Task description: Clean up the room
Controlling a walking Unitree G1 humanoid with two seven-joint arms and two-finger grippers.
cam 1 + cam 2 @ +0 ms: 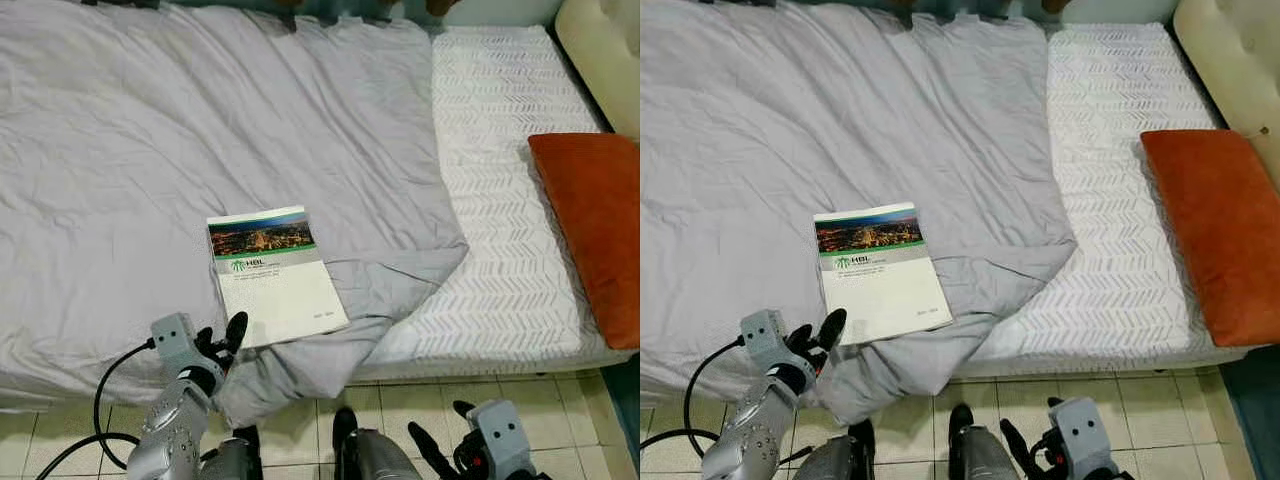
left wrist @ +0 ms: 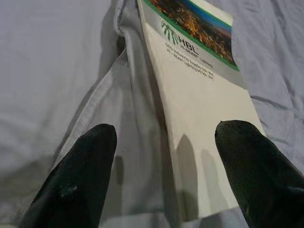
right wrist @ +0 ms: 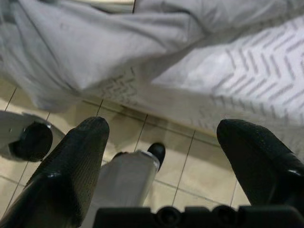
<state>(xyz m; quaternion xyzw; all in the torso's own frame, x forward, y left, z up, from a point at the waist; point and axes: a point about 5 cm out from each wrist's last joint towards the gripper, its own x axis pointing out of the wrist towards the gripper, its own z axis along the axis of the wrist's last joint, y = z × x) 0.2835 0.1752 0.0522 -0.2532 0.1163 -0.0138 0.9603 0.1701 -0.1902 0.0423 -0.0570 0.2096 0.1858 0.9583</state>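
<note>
Spread wide, the left gripper [image 1: 222, 337] hovers at the near corner of the booklet [image 1: 276, 276], its two black fingers [image 2: 83, 178] apart with nothing between them; the wrist view looks straight up the booklet's spine edge.

Taking the booklet as the landmark, largest first: the grey duvet [image 1: 200, 130] lies under it and spreads far beyond it on the left and away from the robot, its near corner folded back just beside the booklet's right edge. To the right of that fold is the bare white patterned mattress [image 1: 510, 200], and further right still, well apart, the orange pillow [image 1: 592, 225]. Nearer the robot than the booklet, below the bed edge, is the tiled floor [image 1: 420, 400], where the right gripper [image 1: 440, 445] hangs low with fingers apart, holding nothing.

Tidying looks barely begun: the booklet is still on the bed, ungrasped, and the duvet is rumpled at its corner.

The booklet lies flat, cover up, photo band at the far end. Its long axis runs away from the robot, tilted slightly leftward at the far end.
</note>
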